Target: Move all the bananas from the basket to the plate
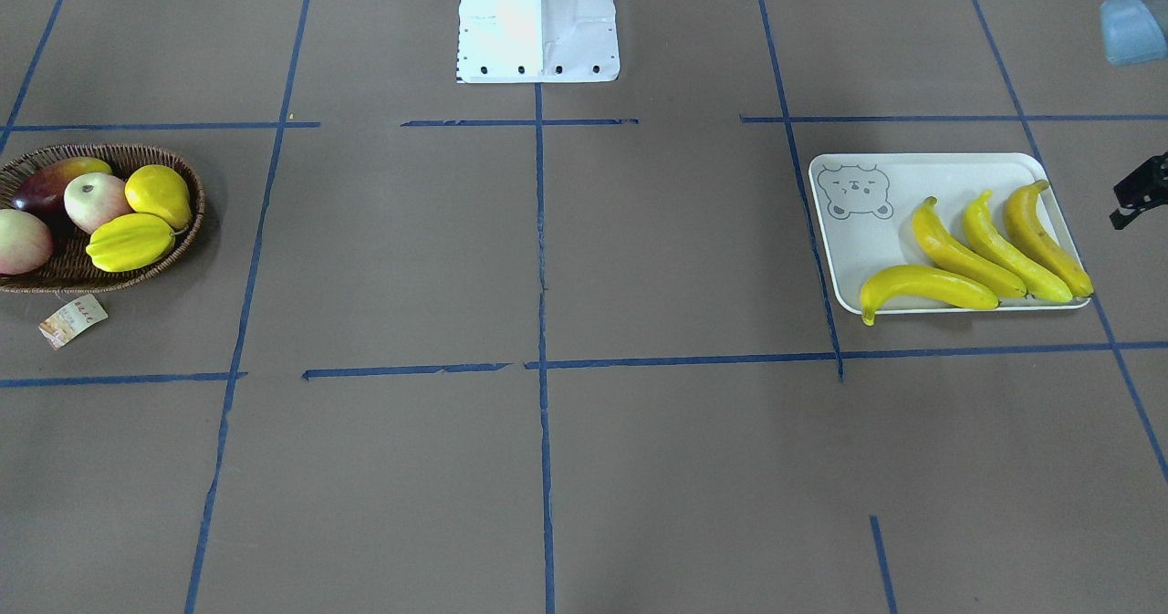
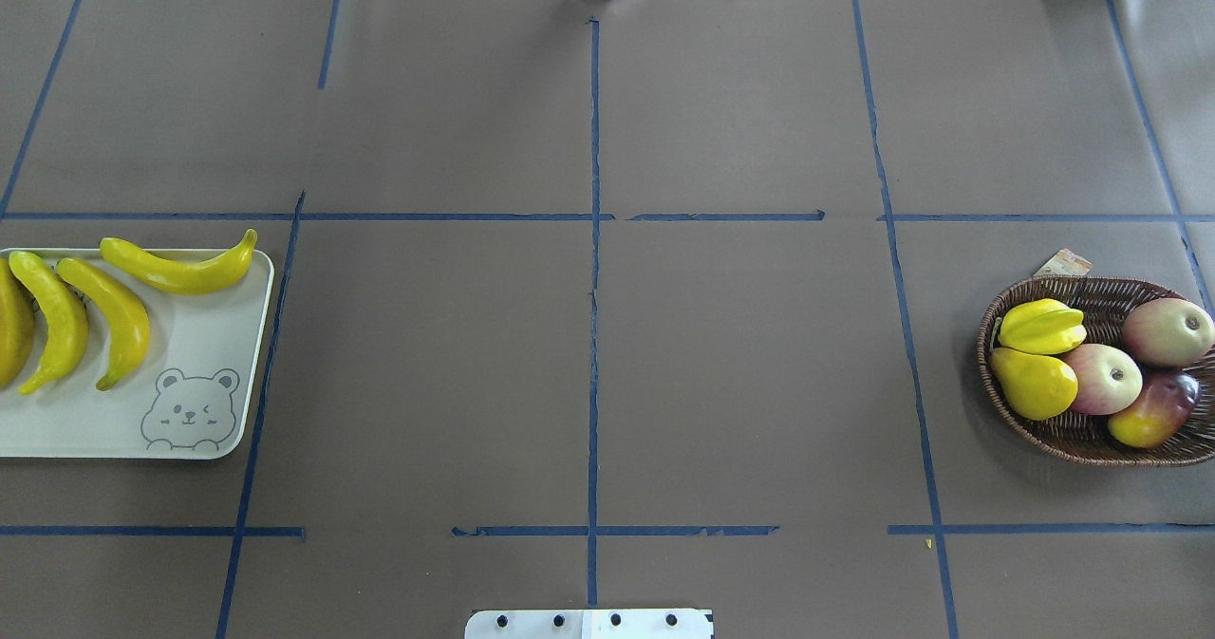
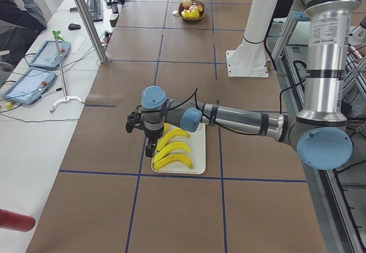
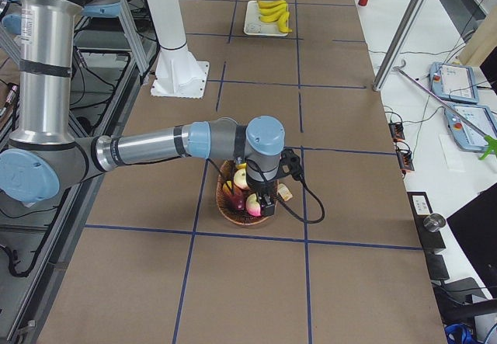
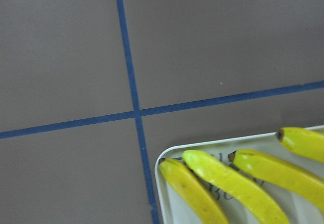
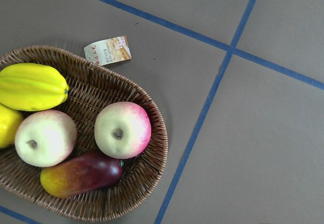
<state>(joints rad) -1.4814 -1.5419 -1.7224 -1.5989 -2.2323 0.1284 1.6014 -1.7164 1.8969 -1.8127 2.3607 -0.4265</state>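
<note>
Several yellow bananas [image 1: 963, 251] lie side by side on the white bear-print plate [image 1: 853, 258], also visible in the overhead view as bananas [image 2: 119, 311] on the plate [image 2: 190, 335]. The wicker basket [image 2: 1073, 440] holds other fruit and no bananas. My left gripper [image 3: 150, 145] hangs just beyond the plate's outer edge; only a black part of it [image 1: 1136, 196] shows at the front view's border, so I cannot tell its state. My right gripper [image 4: 267, 203] hovers over the basket [image 4: 230, 213], and I cannot tell whether it is open or shut.
In the basket sit a starfruit [image 2: 1041, 327], a yellow pear [image 2: 1033, 385], two apples [image 6: 122, 130], and a red-yellow mango [image 6: 81, 174]. A paper tag [image 6: 107, 50] lies beside the basket. The robot's white base [image 1: 538, 21] stands mid-table. A person sits at the side desk [image 3: 23, 13].
</note>
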